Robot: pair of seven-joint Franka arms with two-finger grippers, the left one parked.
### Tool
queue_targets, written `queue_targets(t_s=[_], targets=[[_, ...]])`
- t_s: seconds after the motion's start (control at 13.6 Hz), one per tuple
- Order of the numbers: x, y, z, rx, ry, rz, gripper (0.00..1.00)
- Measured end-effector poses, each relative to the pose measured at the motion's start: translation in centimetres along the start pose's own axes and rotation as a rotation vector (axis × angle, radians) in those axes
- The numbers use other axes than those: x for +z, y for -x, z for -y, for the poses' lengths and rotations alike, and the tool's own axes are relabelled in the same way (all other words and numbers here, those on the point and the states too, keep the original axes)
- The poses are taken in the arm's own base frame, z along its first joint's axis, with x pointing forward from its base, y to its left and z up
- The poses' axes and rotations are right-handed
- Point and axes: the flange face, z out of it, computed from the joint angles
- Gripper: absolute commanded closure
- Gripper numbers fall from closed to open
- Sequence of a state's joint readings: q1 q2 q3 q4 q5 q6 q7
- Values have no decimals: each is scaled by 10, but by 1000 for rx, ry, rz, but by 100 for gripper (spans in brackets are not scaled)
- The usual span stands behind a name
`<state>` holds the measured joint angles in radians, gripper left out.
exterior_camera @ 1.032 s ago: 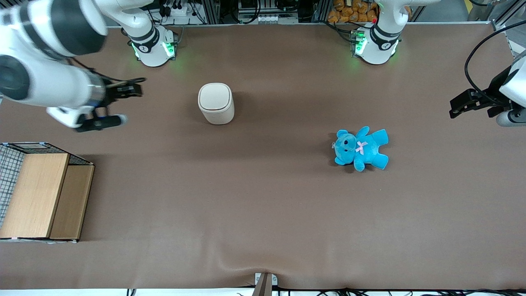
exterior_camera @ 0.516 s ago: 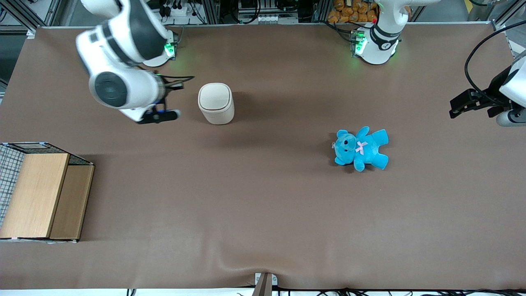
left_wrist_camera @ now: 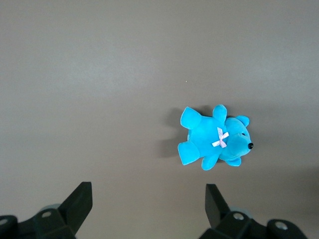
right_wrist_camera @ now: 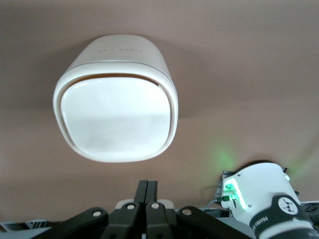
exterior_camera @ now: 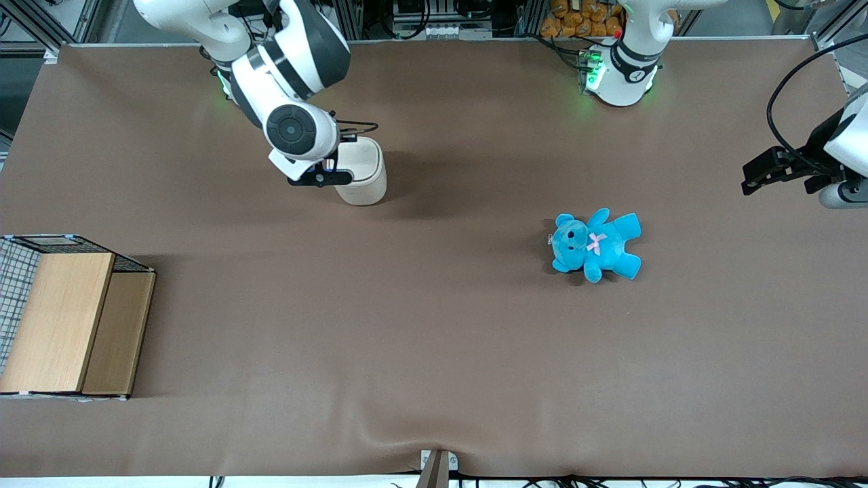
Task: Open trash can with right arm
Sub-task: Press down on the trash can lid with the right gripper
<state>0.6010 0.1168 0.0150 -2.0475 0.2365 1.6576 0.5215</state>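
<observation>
The trash can (exterior_camera: 365,181) is a small cream-white bin standing on the brown table, its flat lid closed. The right arm's wrist with its round dark disc (exterior_camera: 291,129) hangs over the side of the bin toward the working arm's end and covers part of the lid. My gripper (exterior_camera: 324,175) is black and sits just above that edge. In the right wrist view the trash can (right_wrist_camera: 117,117) fills the middle with its lid (right_wrist_camera: 115,114) down. The gripper (right_wrist_camera: 147,191) is shut and empty, a short way from the bin's rim, touching nothing.
A blue teddy bear (exterior_camera: 595,244) lies on the table toward the parked arm's end, also in the left wrist view (left_wrist_camera: 214,142). A wood-panelled wire crate (exterior_camera: 68,318) stands near the front camera at the working arm's end. An arm base with green light (right_wrist_camera: 264,199) shows near the bin.
The right arm has swung from the working arm's end of the table to the trash can and now hangs over its edge. The bin and bear have not moved.
</observation>
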Motion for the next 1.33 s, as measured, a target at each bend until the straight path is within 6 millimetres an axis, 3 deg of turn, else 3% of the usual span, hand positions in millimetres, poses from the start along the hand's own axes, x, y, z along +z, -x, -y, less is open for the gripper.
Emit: queue_targets(t_s=[0.22, 0.74, 1.33], targets=[[15, -12, -3, 18, -10, -13, 100], [51, -38, 12, 40, -28, -34, 100], [56, -28, 27, 68, -36, -49, 100]])
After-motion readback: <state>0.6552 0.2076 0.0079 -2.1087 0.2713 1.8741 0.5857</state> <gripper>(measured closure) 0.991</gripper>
